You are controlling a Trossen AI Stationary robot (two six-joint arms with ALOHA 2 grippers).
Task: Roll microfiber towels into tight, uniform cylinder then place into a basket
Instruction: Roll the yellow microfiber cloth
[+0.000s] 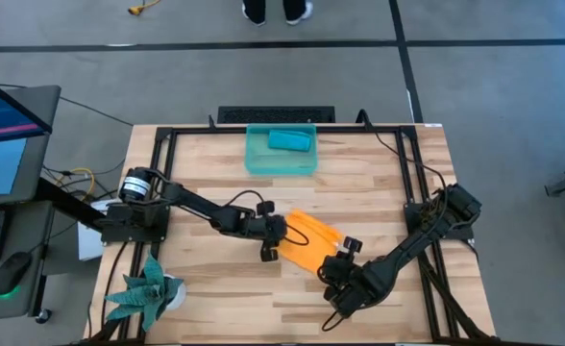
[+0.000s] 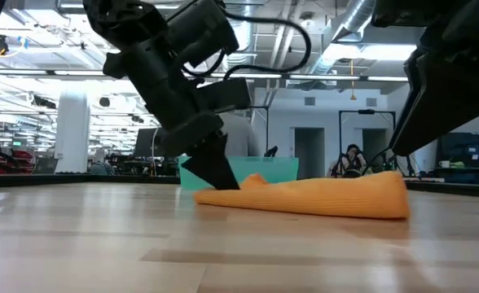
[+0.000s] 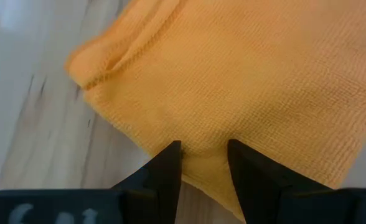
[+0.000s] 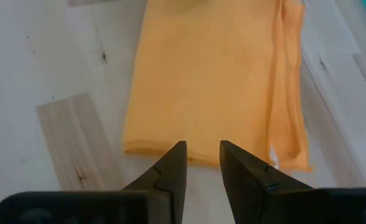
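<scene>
Orange microfiber towel [image 1: 308,239] lies folded on the wooden table [image 1: 379,183], both grippers at its edges, not yet a cylinder.

We take the towel as our landmark: the left gripper [image 3: 204,157] presses its partly open fingers onto one corner, cloth showing in the gap between them but not clearly pinched, while the right gripper [image 4: 203,157] hovers at the opposite short edge, fingers a little apart and holding nothing. Beyond the towel, toward the table's far edge, the basket [image 1: 256,160] already holds the teal-blue towel [image 1: 289,140] as a small roll. A green plant [image 1: 148,288] stands well apart, on the left arm's side. We judge the risk to be a loose or crooked roll: if only one layer is caught, or the two ends turn unevenly, the folded layers could slide apart and the cylinder cone out.
</scene>
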